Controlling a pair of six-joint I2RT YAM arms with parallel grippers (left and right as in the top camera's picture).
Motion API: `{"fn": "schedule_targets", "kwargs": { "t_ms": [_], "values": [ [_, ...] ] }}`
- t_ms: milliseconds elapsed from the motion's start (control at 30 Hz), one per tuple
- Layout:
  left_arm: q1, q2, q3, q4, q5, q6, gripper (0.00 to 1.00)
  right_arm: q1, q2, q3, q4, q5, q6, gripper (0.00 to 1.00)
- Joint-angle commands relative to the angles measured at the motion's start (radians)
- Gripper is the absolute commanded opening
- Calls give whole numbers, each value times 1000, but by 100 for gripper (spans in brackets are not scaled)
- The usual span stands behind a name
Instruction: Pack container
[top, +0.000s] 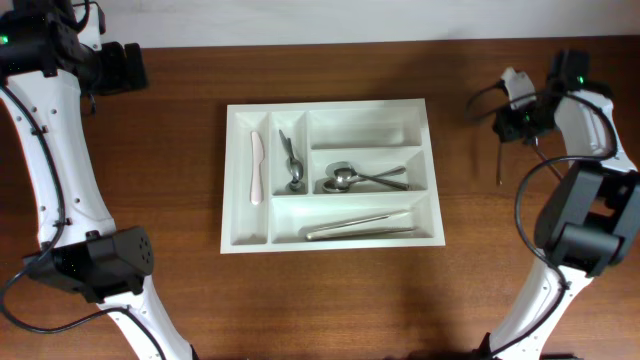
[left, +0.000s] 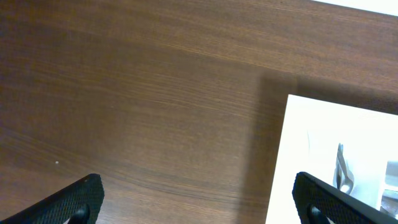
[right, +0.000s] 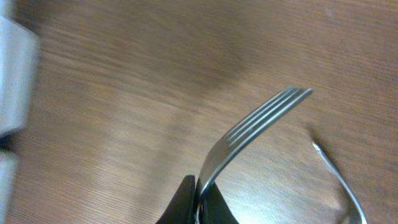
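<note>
The white container (top: 330, 104) lies mid-table with five compartments. It holds a white knife (top: 256, 167), a spoon (top: 292, 165), more spoons (top: 350, 178) and long metal utensils (top: 360, 225); the top right compartment is bare. My right gripper (top: 517, 120) is right of the container, shut on a metal fork (right: 261, 124) whose tines point up and away; the jaws (right: 198, 205) clamp its handle. My left gripper (top: 125, 68) is at the far left, open and empty (left: 202, 208), with the container's corner (left: 323, 137) at its right.
A second thin metal utensil (right: 336, 180) lies on the wooden table beside the held fork; in the overhead view it shows as a thin line (top: 499, 162) right of the container. Both arm bases stand at the front corners.
</note>
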Motion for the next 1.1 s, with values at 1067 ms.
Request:
{"fn": "schedule_targets", "kwargs": {
  "t_ms": [1067],
  "values": [
    [4, -13, 6, 0, 4, -6, 99, 592, -16, 317, -146, 517, 1849, 4]
  ]
}}
